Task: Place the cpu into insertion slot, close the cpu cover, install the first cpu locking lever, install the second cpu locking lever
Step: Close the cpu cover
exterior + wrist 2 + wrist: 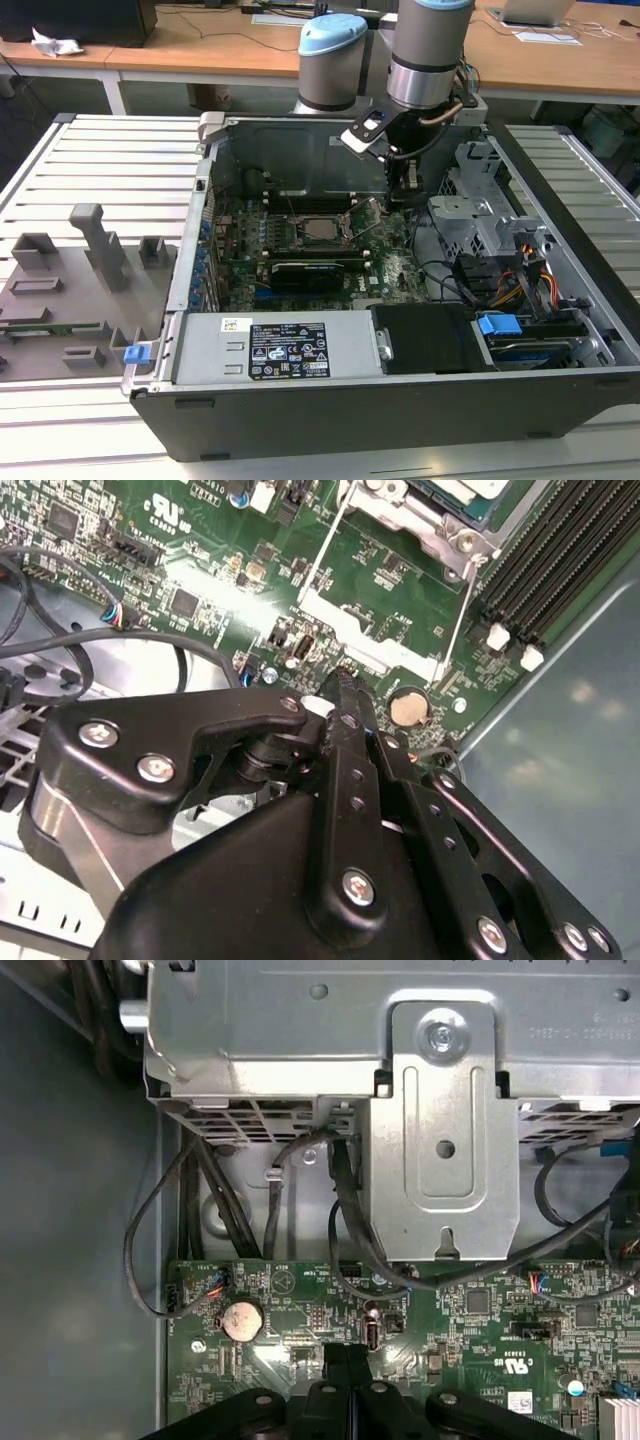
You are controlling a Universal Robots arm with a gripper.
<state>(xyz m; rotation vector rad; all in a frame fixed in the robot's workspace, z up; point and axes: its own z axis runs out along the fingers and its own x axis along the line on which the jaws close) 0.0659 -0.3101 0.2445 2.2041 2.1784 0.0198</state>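
CPU, the small flat square chip with a silvery metal top [322, 228], lies seated in the square black insertion slot with a dark metal rim [296, 229], set into the green motherboard [395, 268]; it is well apart from the tool, toward the exterior view's left of it. The black two-finger tool [410, 190] hangs from the grey robot arm [428, 60] inside the open dark-grey computer case [330, 425], above the board edge farthest from the chip. In both wrist views the tool [345, 685] [346, 1352] has its fingertips pressed together with nothing visible between them, and they hover over bare green board; whether they touch the board cannot be told. A round silver coin cell battery [241, 1318] [408, 710] sits near the fingertips. A thin metal wire lever [325, 550] runs from the slot's corner toward the tool, and a second wire lever [462, 600] runs beside the long black memory slots [540, 560]. Beyond the tool, away from the chip, stands the grey sheet-metal drive cage [440, 1110], with black cables [195, 1210] dropping from it to the board. A long black card with a heatsink [310, 272] lies just beside the slot. The case rests on a grey slatted worktop [110, 150].
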